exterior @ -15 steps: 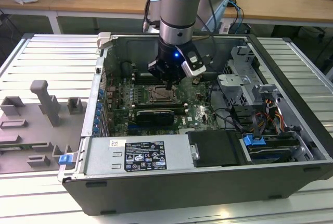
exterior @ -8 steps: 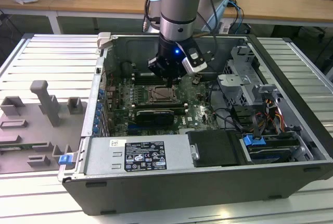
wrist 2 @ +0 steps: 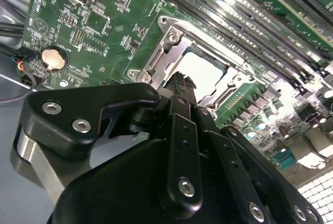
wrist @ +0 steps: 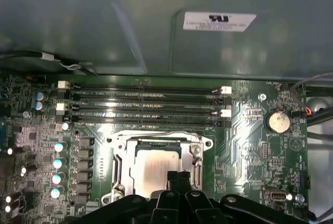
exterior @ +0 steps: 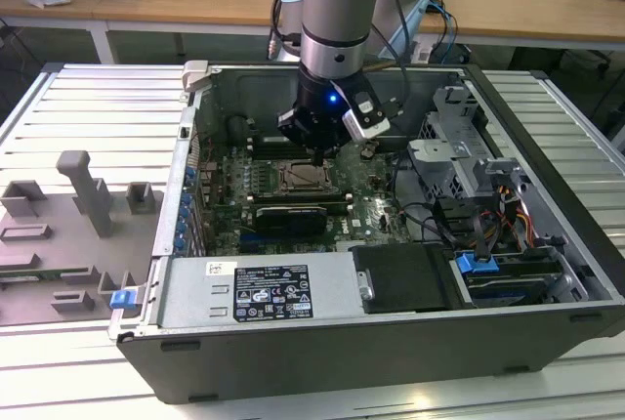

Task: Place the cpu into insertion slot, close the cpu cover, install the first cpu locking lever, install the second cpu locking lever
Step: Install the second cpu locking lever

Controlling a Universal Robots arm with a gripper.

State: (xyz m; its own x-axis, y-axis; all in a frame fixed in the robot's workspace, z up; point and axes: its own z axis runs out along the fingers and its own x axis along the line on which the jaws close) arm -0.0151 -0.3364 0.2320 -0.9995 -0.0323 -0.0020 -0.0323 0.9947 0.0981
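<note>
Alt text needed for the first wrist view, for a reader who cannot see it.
The cpu lies seated in the insertion slot on the green motherboard, with the cpu cover framing it. The black gripper sits just over the chip's near edge. Beyond the socket run four long memory slots and a coin battery.

— how's the light in the exterior view?
— even and bright from overhead; the ribbed metal surface (exterior: 88,107) is washed pale, with small hot spots along its near edge. the inside of the computer case (exterior: 391,273) is dimmer, and the arm throws a shadow onto the motherboard (exterior: 234,186).
— and the second wrist view?
— harsh glare on the memory slots (wrist 2: 250,21) and the board's far corner, blown out to white. the fingers (wrist 2: 179,86), close to the lens, are sharp.
— the first wrist view?
— dim and hazy; the case wall (wrist: 130,36) looks milky, and the cpu (wrist: 156,169) gives a dull sheen.
</note>
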